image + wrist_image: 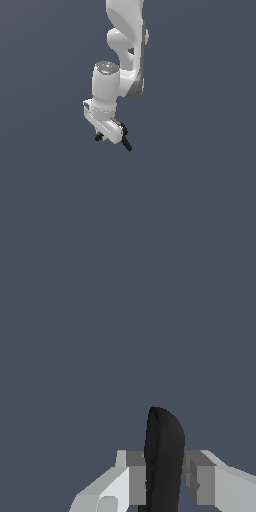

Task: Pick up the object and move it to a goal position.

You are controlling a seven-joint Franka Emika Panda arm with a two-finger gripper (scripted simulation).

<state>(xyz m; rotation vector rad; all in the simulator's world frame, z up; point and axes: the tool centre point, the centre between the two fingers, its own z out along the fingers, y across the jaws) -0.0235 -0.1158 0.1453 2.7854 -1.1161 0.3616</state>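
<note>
In the wrist view, nearest the camera, the hand (165, 476) shows its 2 grey fingers (136, 478), one on each side of a dark, rounded black shape. That shape is the object (164, 456). It rises between the pads, and each pad presses against one of its flanks, so the hand is clamped on the object. From this angle the object looks like a single black, blunt-tipped blade, and its top end stands clear above the finger ends. Its lower part runs out of the picture between the white finger bodies. No red mark can be made out here. Beyond it there is only an even blue-grey ground with nothing lying on it.

In the exterior view the hand (113, 137) hangs below the white wrist of the arm (125, 45) and is tilted. Its white body slopes down toward the exterior view's right. The object (127, 143) shows as a slim black piece that sticks out from the hand's lower end on the exterior view's right side and points down and to that side. A smaller black bit at the hand's other lower corner, toward the exterior view's left, is too small to identify. The arm runs upward out of the picture. Whether the plain blue-grey ground behind it is a tabletop cannot be told, nor how high above it the object is held.
</note>
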